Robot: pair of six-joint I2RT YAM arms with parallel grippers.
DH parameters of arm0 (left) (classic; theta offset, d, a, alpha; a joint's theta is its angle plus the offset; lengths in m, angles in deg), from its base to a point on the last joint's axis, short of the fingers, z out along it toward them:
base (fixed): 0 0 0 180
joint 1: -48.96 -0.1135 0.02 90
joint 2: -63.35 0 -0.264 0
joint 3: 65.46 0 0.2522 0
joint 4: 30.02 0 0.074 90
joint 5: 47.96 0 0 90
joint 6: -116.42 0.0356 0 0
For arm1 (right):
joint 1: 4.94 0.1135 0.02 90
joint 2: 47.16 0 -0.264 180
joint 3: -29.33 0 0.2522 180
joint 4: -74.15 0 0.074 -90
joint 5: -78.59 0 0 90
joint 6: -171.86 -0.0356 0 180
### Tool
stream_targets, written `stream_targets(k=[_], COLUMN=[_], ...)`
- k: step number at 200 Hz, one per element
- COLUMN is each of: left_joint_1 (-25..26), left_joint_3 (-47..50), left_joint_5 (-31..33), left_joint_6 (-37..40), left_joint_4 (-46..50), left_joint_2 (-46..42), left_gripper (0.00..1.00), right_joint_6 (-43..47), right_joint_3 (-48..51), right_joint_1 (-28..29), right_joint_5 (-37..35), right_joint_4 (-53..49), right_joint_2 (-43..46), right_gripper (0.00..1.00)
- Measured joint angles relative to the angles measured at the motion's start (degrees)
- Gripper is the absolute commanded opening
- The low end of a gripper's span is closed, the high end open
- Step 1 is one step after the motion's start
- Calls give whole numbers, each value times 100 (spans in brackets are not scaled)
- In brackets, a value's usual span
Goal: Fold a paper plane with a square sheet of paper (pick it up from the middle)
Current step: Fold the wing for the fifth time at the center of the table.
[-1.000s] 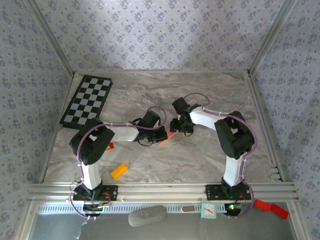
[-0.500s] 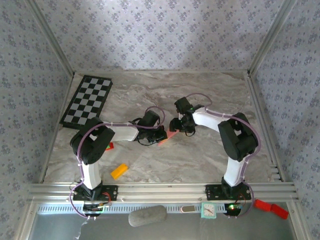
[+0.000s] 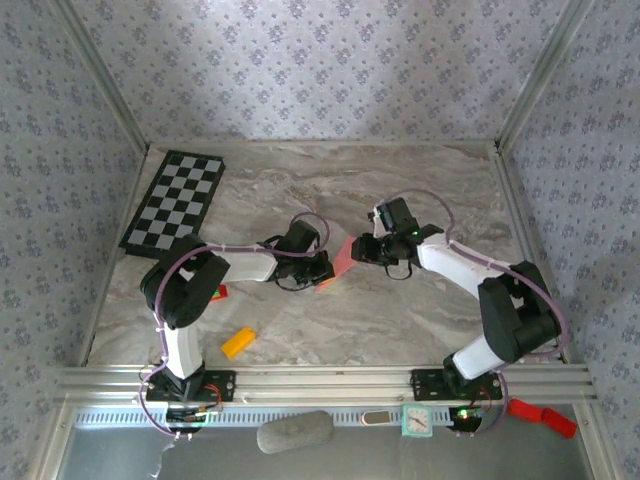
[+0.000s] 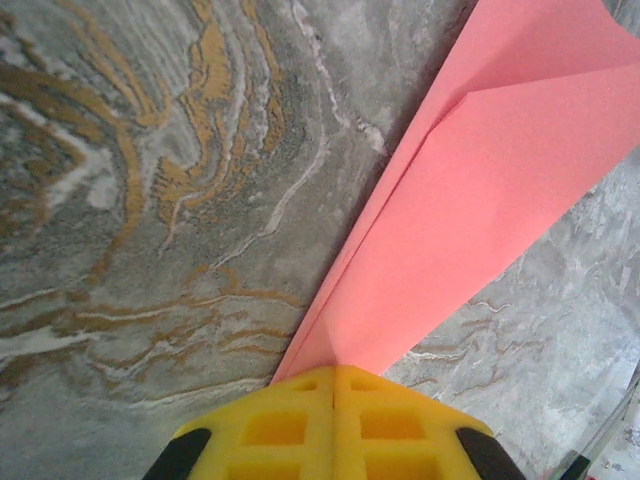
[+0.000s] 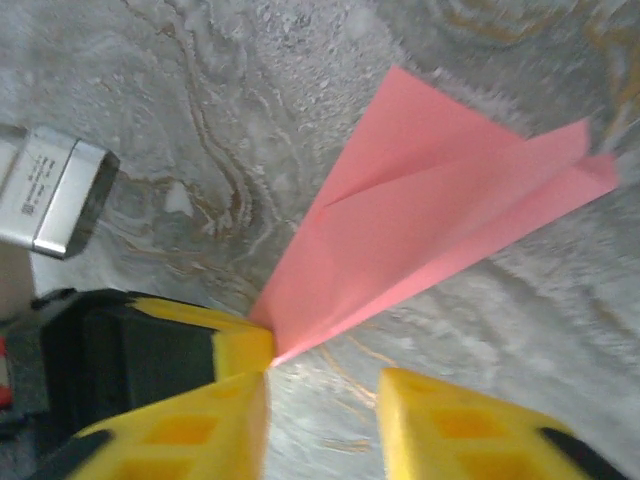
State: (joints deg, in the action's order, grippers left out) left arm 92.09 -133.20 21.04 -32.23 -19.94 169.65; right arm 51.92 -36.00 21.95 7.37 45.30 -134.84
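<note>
Top external: high behind the arm bases, angled down and forward, wide over the whole marble table (image 3: 400, 320). Wrist cams: each looks out past its own yellow fingers (image 4: 290, 430), very close to the tabletop, facing each other. All three share the folded pink paper (image 3: 342, 257) mid-table.

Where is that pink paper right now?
In the top view the folded pink paper is mid-table, its pointed end pinched in the left fingers, with the right fingers open just beside it.
</note>
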Motion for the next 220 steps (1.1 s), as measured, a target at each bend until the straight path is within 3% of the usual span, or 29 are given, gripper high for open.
stream_targets(k=[23,51,131,220], left_joint_1=[0,0,-2,-7], left_joint_3=[0,0,-28,-35], left_joint_5=[-2,0,-9,-20], left_joint_6=[0,-26,-103,-103], left_joint_4=[0,2,42,66], left_joint_2=[0,0,22,33], left_gripper=[0,0,0,0], right_joint_6=[-116,-212,-210,-42], right_joint_3=[7,-11,-131,-323], right_joint_1=[92,251,345,79], right_joint_5=[234,393,568,970], right_joint_4=[352,645,896,791], right_joint_2=[-356,-776,-1488,-1716], right_gripper=[14,10,7,8])
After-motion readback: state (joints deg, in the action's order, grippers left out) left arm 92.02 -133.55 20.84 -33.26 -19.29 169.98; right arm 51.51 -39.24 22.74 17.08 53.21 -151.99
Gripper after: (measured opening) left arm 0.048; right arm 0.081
